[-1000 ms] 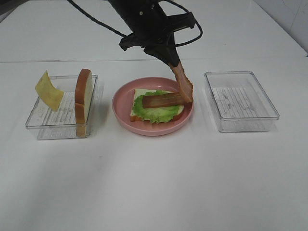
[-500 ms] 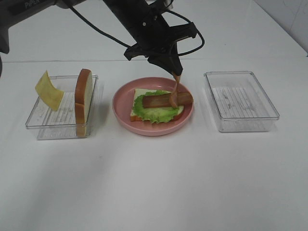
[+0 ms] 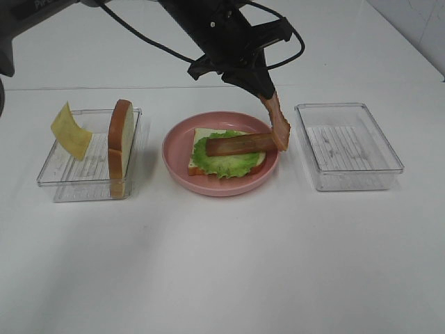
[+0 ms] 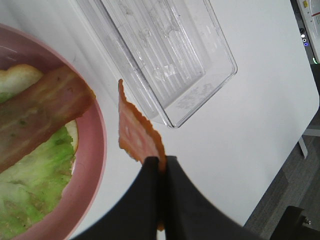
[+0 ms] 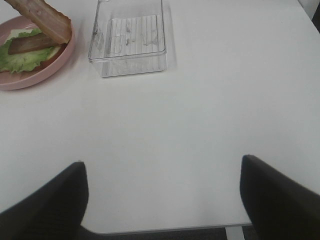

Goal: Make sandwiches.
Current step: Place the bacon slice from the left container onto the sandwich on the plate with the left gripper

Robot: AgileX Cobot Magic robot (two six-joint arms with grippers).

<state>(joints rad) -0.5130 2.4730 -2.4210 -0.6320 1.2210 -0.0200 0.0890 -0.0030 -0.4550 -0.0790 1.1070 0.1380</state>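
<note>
clear plastic trays (image 3: 348,149), glossy plate (image 3: 172,149), matt white table (image 3: 222,264), matt bacon strips (image 3: 240,144).

A robot lab rather than a kitchen: a bare white worktop (image 3: 222,264), a black cabled arm (image 3: 208,28), clear plastic trays (image 3: 350,147) and a toy sandwich (image 3: 222,163).

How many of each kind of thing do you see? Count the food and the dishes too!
Bread slices: 2
Lettuce leaves: 1
Bacon strips: 2
Cheese slices: 1
Plates: 1
Trays: 2
Total: 9
</note>
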